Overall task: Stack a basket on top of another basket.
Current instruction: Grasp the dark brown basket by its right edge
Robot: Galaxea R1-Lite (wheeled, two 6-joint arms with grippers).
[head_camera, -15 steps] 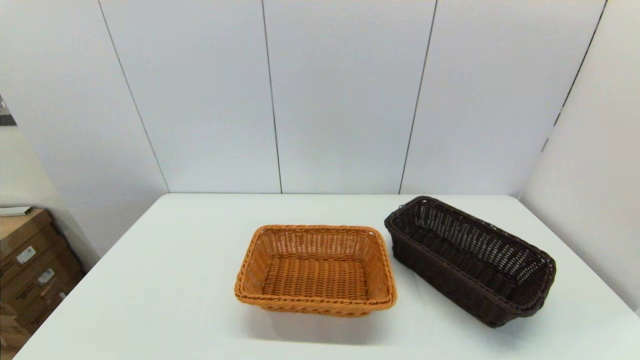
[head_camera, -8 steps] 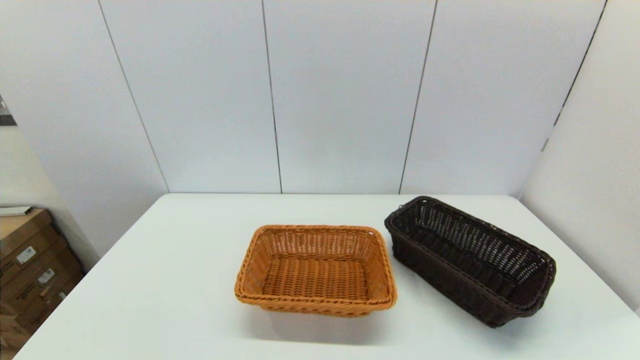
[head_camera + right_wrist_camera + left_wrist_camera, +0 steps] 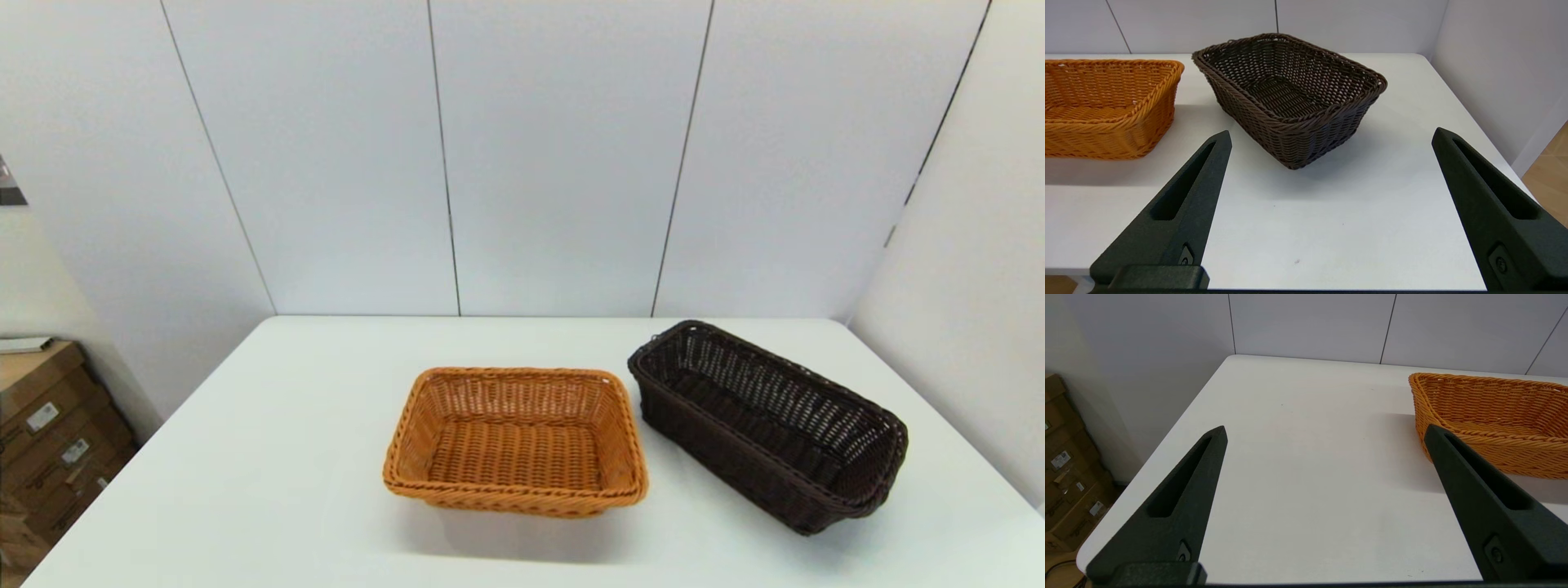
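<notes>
On counter: no change, dark basket apart from orange basket; left claw, right claw wide open, empty, parked; stacking not started

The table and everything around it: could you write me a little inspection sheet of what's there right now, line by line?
Surface: white table, both baskets standing on it.
Job's things: dark brown basket upright toward the robot's right, set at an angle; orange-tan basket upright near the middle. They stand side by side, apart, not stacked, both hollow inside.
Clutter: nothing seen.
Grippers: left gripper open, held back at the table's near left edge, holding nothing; right gripper open, held back at the near right edge, facing the dark brown basket.
Cables: a black cable on the floor to the left.
Surroundings: pale panelled wall behind; cardboard boxes on the floor to the left.
</notes>
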